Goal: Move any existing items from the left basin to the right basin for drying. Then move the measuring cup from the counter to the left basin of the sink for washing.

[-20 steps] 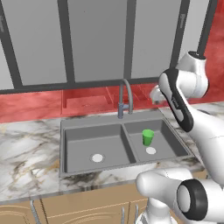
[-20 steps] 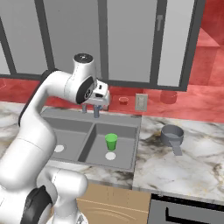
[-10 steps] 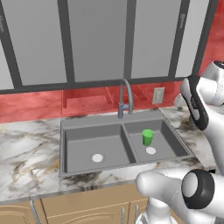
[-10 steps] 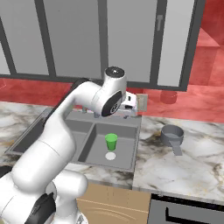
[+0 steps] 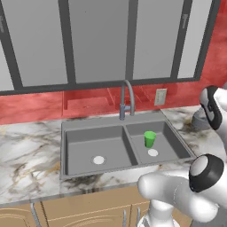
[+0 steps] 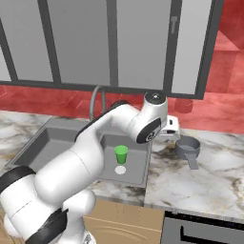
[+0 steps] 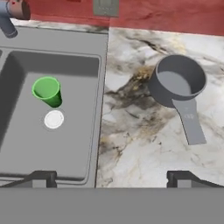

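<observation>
While the arm swung right off the sink, the gripper ended above the counter, jaws apart and empty. The green cup sat in the right basin; the measuring cup, upper right of the hand view, looked next.

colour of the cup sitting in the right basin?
Bright green cup; clearest in the hand view.

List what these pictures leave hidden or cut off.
- Measuring cup, left base view: mostly behind the arm; only a grey sliver shows.
- Tap, right base view: its lower part is behind the arm.
- Gripper, hand view: only the fingertips rise above the bottom band.
</observation>
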